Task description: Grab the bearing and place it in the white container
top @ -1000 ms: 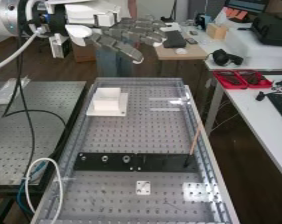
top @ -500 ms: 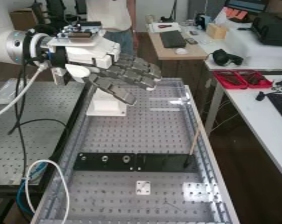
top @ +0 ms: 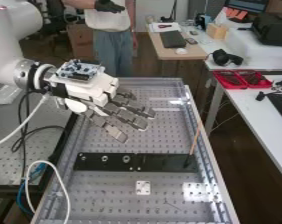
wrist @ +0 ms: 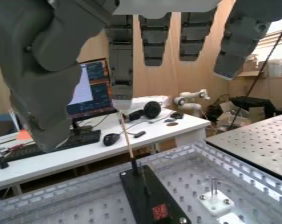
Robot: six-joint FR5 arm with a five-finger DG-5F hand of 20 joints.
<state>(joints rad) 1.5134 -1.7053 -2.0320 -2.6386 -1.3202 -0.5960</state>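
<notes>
While my fingers (top: 130,118) hang over the perforated counter (top: 112,187) in the high view, they are stretched nearly straight and a little apart, with nothing in their grasp. From that view the bearing (top: 126,159) lies at about six o'clock from me, still for me to take, standing on the flat black bar (top: 165,162). The larger nut (top: 105,158) is near the bearing at nine o'clock, and the smaller nut (top: 83,158) is farther along that same direction. A thin wooden stick (top: 195,137) slants up from the bar, at two o'clock from the bearing, and a small white plate (top: 143,188) lies on the counter at five o'clock from it. The wrist view gives me what lies beyond: my long fingers are separate and loose, and past them is a white desk carrying a lit monitor (wrist: 90,90), a keyboard (wrist: 52,142) and black headphones (wrist: 151,110). It also shows me the stick's dark foot on the bar and, near the bar, thin upright pins on a white plate.
</notes>
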